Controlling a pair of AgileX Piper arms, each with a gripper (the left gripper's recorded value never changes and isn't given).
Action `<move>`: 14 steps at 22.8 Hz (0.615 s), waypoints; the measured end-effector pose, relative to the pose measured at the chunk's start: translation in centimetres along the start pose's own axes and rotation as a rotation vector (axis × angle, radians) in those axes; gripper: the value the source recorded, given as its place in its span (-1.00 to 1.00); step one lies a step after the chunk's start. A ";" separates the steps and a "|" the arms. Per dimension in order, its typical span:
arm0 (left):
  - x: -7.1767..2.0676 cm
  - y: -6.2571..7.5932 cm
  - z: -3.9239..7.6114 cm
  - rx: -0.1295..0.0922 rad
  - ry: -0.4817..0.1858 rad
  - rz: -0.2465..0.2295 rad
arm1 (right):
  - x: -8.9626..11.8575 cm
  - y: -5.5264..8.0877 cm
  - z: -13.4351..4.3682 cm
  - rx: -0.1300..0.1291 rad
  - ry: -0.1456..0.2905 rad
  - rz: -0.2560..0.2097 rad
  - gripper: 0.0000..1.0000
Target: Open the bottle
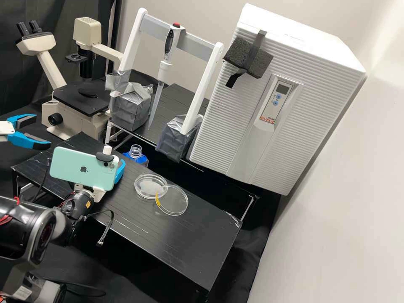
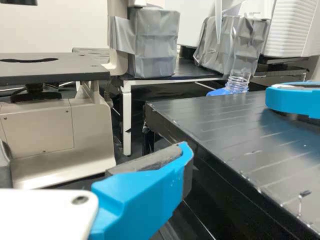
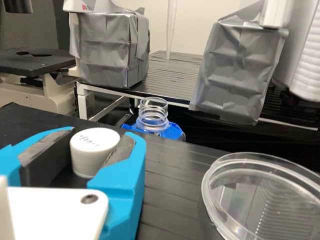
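The bottle (image 1: 135, 152) stands at the far edge of the black bench (image 1: 181, 235), holding blue liquid, its clear neck uncapped. The right wrist view has the bottle (image 3: 152, 117) just beyond my right gripper (image 3: 92, 136), which is shut on the white cap (image 3: 95, 147). From above, the cap (image 1: 107, 150) pokes up behind a mint phone, a short way left of the bottle. My left gripper (image 1: 42, 131) hangs open off the bench's left corner with nothing in it. One of its fingers (image 2: 150, 185) shows in the left wrist view, with the bottle (image 2: 240, 80) far across the bench.
Two clear petri dishes (image 1: 150, 185) (image 1: 172, 201) lie overlapping mid-bench, right of the bottle. The mint phone (image 1: 82, 168) sits over the right arm. A microscope (image 1: 71, 105), a pipette stand (image 1: 168, 50) with taped feet and a large white machine (image 1: 273, 97) stand behind.
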 end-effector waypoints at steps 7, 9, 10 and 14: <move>-0.31 0.0 0.0 0.017 0.014 0.004 | -0.4 0.5 -0.7 -0.007 0.026 0.034 1.00; -0.65 0.1 0.1 0.024 0.029 0.016 | -0.6 0.7 -1.0 -0.012 0.034 0.066 1.00; -0.90 0.2 0.0 0.034 0.047 0.028 | -0.7 0.8 -1.2 -0.013 0.037 0.094 1.00; -1.22 0.7 -0.1 0.086 0.093 0.065 | -1.6 1.5 -2.2 -0.003 0.094 0.261 1.00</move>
